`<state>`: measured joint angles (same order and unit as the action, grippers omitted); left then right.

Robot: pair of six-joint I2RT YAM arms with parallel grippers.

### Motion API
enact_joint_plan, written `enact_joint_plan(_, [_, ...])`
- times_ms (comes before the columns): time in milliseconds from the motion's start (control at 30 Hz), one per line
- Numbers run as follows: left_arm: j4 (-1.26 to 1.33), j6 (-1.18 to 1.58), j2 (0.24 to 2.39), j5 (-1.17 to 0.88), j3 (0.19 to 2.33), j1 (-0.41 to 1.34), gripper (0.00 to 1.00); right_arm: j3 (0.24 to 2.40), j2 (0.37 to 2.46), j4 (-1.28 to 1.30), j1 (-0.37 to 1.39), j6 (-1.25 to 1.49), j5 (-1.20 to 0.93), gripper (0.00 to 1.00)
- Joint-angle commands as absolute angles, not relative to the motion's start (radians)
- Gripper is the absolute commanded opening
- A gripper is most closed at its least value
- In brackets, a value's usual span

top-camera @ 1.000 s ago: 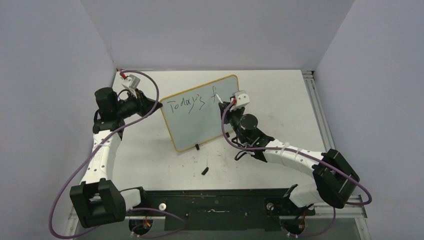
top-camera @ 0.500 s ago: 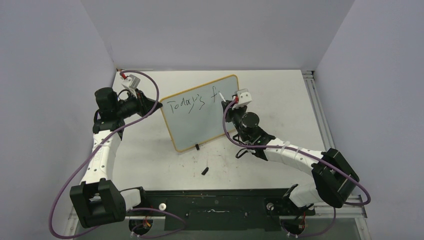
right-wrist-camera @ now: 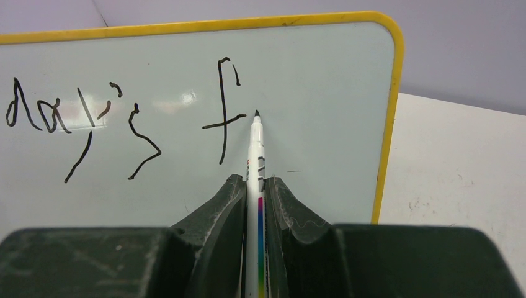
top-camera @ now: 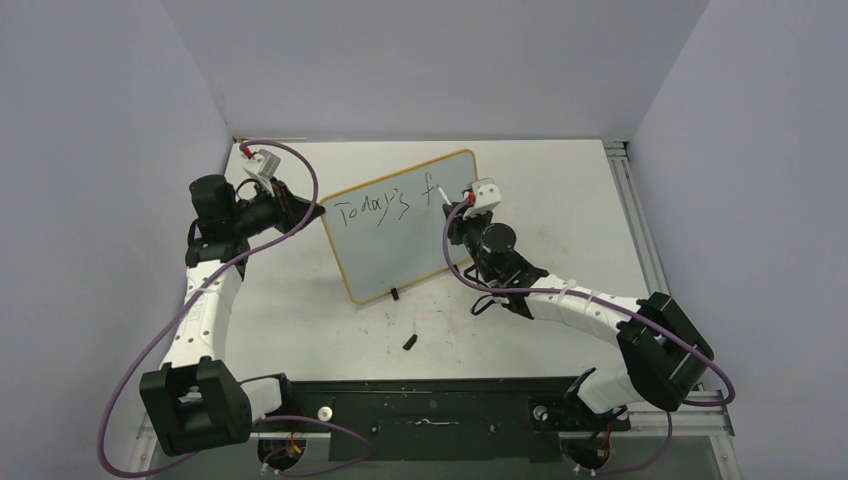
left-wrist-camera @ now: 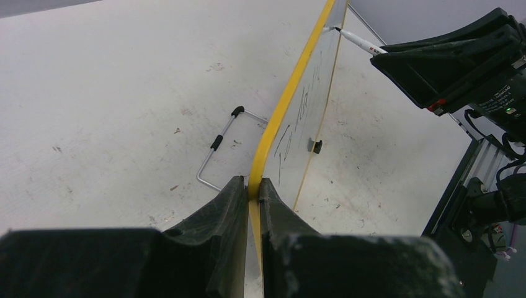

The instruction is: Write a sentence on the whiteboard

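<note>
The whiteboard (top-camera: 400, 235), pale face in a yellow frame, stands tilted on the table. It also shows edge-on in the left wrist view (left-wrist-camera: 291, 93) and face-on in the right wrist view (right-wrist-camera: 310, 74). The sentence (top-camera: 385, 205) reads "Today's f" in black, and its end part shows in the right wrist view (right-wrist-camera: 142, 118). My left gripper (left-wrist-camera: 254, 181) is shut on the whiteboard's left frame edge. My right gripper (right-wrist-camera: 254, 180) is shut on a white marker pen (right-wrist-camera: 255, 149). The pen's black tip sits at the board just right of the "f".
A small black cap (top-camera: 410, 341) lies on the table in front of the board. A wire stand (left-wrist-camera: 218, 152) shows behind the board. A black rail (top-camera: 430, 405) runs along the near edge. Grey walls close in the left, back and right.
The right gripper and pen have shifted slightly down beside the "f". The lettering looks the same. The left arm has not moved.
</note>
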<state>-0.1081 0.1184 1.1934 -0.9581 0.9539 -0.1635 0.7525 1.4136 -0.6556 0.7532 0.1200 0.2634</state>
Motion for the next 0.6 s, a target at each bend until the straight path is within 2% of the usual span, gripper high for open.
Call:
enact_joint_plan(0, [-0.100,0.107,1.181,-0.974,0.955,-0.170,0.00,0.760,1.420,-0.688,0.748,0.134,0.240,0.05])
enact_joint_plan(567, [-0.100,0.107,1.183,-0.975,0.956,-0.169,0.00,0.691,1.393,-0.640,0.748,0.159,0.263,0.05])
